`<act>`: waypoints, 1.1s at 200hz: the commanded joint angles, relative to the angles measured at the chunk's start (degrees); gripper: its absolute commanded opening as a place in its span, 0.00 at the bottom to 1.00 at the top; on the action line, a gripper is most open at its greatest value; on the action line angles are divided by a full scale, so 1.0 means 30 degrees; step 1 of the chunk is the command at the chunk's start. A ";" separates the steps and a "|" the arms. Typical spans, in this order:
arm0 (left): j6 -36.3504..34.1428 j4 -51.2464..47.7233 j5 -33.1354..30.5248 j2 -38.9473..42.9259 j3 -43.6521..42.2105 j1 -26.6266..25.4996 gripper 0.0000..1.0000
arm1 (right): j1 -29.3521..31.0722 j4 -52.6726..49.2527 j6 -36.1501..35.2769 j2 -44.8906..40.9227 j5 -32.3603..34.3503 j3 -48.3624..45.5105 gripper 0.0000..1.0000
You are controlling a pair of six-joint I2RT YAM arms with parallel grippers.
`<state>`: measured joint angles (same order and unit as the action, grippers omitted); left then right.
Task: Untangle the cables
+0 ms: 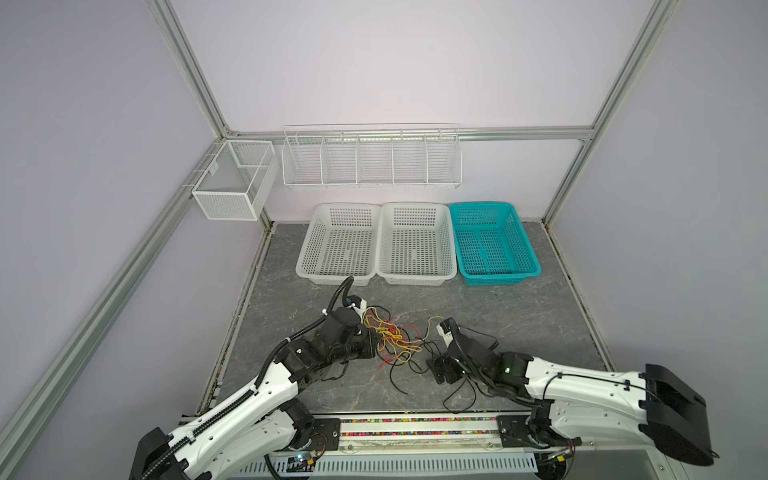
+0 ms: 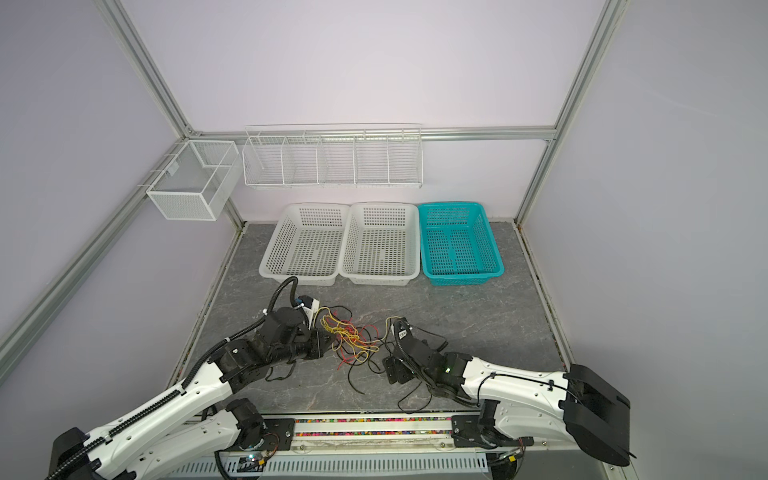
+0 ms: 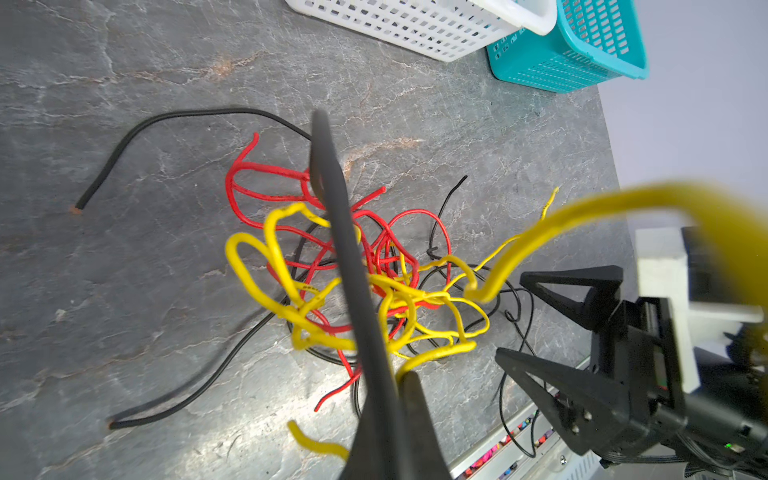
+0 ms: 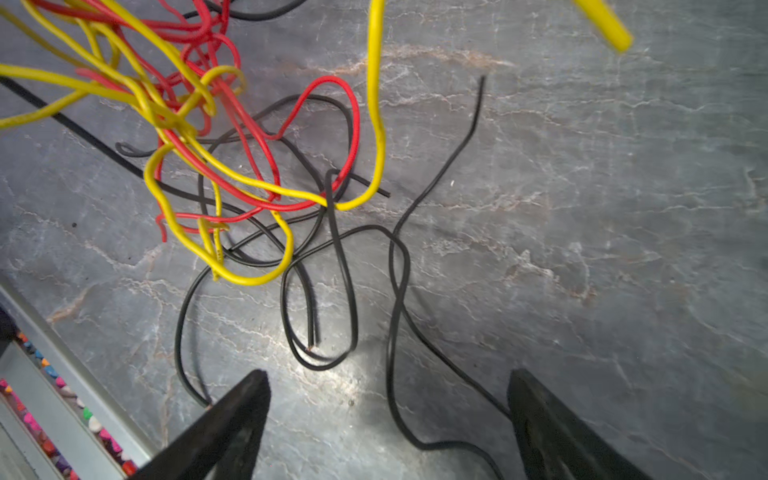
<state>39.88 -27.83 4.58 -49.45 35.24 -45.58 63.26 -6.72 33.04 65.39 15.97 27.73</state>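
Note:
The cables (image 1: pixel 395 340) (image 2: pixel 353 340) lie as one red, yellow and black tangle on the grey table between my arms. My left gripper (image 1: pixel 372 344) (image 3: pixel 386 399) is at the tangle's left edge, shut on a yellow cable (image 3: pixel 432 355) that comes out on both sides of the jaws. My right gripper (image 1: pixel 440 370) (image 4: pixel 386 378) stands open low over the table at the tangle's right edge. Loose black cables (image 4: pixel 395 291) run on the table between its fingers, and nothing is gripped. One yellow end (image 4: pixel 602 25) arcs up close to the right wrist camera.
Two white baskets (image 1: pixel 305 249) (image 1: pixel 384 249) and a teal basket (image 1: pixel 528 245) stand in a row at the back of the table. White wire racks (image 1: pixel 372 160) hang on the back wall. A rail with coloured beads (image 1: pixel 415 428) runs along the front edge.

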 commanded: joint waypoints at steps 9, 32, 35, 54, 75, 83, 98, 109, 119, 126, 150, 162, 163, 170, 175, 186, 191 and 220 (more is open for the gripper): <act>0.0127 0.0403 0.0013 0.0403 -0.0086 0.0077 0.00 | 0.0079 0.2412 -0.0228 0.1167 -0.0259 0.0000 0.89; 0.0144 0.0343 0.0025 0.0523 -0.0088 0.0077 0.00 | 0.0065 0.2683 -0.0651 0.2205 -0.0121 0.0317 0.82; 0.0135 0.0317 0.0004 0.0543 -0.0088 0.0077 0.00 | 0.0064 0.2666 -0.0690 0.2354 -0.0109 0.0394 0.80; 0.0120 0.0200 -0.0112 0.0681 -0.0087 0.0077 0.00 | 0.0070 0.2707 -0.0917 0.2991 -0.0224 0.0603 0.65; 0.0078 0.0112 -0.0177 0.0835 -0.0088 0.0085 0.00 | 0.0062 0.2666 -0.0919 0.3210 0.0073 0.0573 0.43; 0.0019 0.0058 -0.0232 0.0861 -0.0088 0.0077 0.00 | 0.0086 0.2536 -0.0886 0.3058 0.0260 0.0516 0.35; -0.0030 -0.0164 -0.0445 0.0843 -0.0088 0.0081 0.00 | 0.0068 0.1698 -0.0817 0.2277 0.0900 0.0499 0.22; -0.0073 -0.0447 -0.0715 0.0758 -0.0103 0.0092 0.00 | 0.0081 0.0977 -0.0845 0.1180 0.1309 0.0405 0.17; -0.0087 -0.0696 -0.0957 0.0574 -0.0117 0.0106 0.00 | 0.0084 -0.0038 -0.0826 -0.0106 0.1848 0.0380 0.13; -0.0061 -0.0819 -0.1073 0.0468 -0.0188 0.0106 0.00 | 0.0057 -0.0861 -0.0886 -0.1141 0.2230 0.0368 0.10; 0.0118 -0.0866 -0.1351 0.0225 -0.0588 0.0190 0.00 | -0.0149 -0.4167 -0.1192 -0.4993 0.3430 0.0664 0.06; 0.0234 -0.0751 -0.1312 0.0085 -0.0823 0.0332 0.00 | -0.0424 -0.5850 -0.1377 -0.6908 0.3974 0.0962 0.06; 0.0253 -0.0731 -0.1302 0.0081 -0.0836 0.0337 0.00 | -0.0458 -0.5965 -0.1404 -0.7071 0.3984 0.0972 0.06; 0.0350 -0.0514 -0.1196 0.0083 -0.0998 0.0370 0.00 | -0.0725 -0.6570 -0.1515 -0.8107 0.3980 0.1026 0.06; 0.0416 -0.0361 -0.1107 0.0080 -0.1086 0.0377 0.00 | -0.0957 -0.6819 -0.1626 -0.8783 0.3770 0.0971 0.06; 0.0515 -0.0185 -0.1034 0.0138 -0.1177 0.0399 0.00 | -0.1450 -0.7519 -0.1803 -1.0000 0.3269 0.1063 0.06; 0.0522 -0.0207 -0.1057 0.0139 -0.1171 0.0399 0.00 | -0.1630 -0.8096 -0.1841 -1.0457 0.3259 0.1266 0.06; 0.0348 -0.0527 -0.1295 0.0273 -0.1055 0.0429 0.00 | -0.2296 -1.0777 -0.2827 -1.2885 0.3904 0.3577 0.06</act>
<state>40.73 -29.19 2.17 -49.17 31.94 -44.62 57.74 -29.71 27.81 31.33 25.36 32.51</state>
